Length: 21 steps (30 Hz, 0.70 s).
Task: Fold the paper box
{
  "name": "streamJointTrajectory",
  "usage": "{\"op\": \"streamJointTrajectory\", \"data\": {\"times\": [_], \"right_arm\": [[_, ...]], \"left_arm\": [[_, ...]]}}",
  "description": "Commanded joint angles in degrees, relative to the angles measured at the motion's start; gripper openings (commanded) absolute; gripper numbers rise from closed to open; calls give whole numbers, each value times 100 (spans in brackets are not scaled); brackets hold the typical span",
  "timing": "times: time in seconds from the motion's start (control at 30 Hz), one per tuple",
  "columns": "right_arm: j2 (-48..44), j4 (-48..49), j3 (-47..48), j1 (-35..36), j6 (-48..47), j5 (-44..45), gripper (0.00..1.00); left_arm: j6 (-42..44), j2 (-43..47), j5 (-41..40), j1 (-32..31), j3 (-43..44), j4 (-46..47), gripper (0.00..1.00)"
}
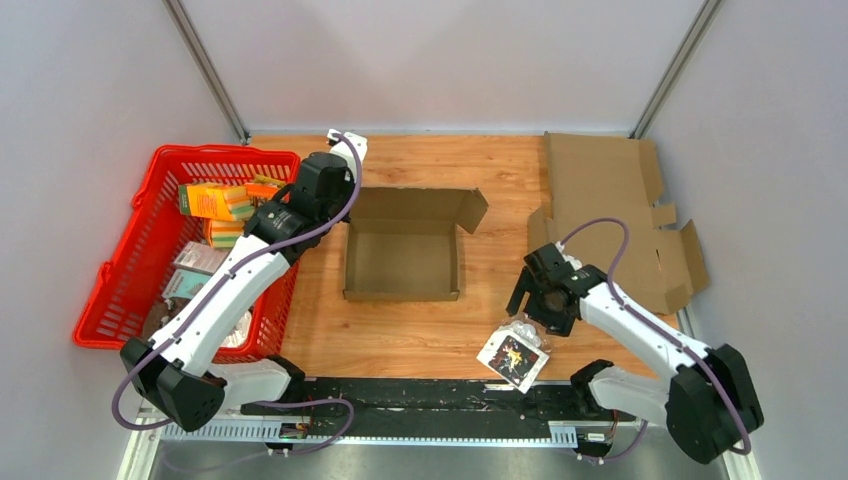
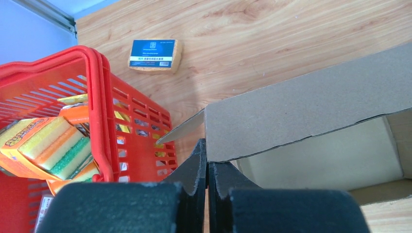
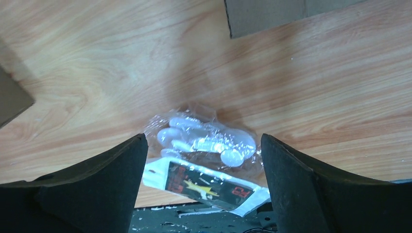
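Observation:
The paper box sits open in the middle of the table, its walls raised and a lid flap standing up at the back right. My left gripper is at the box's back left corner. In the left wrist view it is shut, pinching the lower corner of a brown cardboard wall. My right gripper is open and empty, hovering over a clear bag of white plastic spoons. The bag shows between its fingers in the right wrist view.
A red basket of sponge packs and packets stands to the left, close to my left arm, its rim beside the box. A flat unfolded cardboard sheet lies at the back right. A blue-labelled sponge lies behind the box.

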State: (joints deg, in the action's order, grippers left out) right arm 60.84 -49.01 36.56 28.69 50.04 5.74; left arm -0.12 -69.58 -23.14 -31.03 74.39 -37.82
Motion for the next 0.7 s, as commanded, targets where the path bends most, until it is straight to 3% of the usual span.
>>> {"op": "streamJointTrajectory", "data": {"times": [0.0,0.33,0.67], "right_arm": [[437,384,-26,84,6,375,88],[692,410,-8,471,357,1096,76],[517,955,-193,612,50,1035,42]], "left_arm": [[-120,15,108,26,14,205,0],[-146,-47,116,26,14,161,0],[-155,-47,195,26,5,152,0]]}}
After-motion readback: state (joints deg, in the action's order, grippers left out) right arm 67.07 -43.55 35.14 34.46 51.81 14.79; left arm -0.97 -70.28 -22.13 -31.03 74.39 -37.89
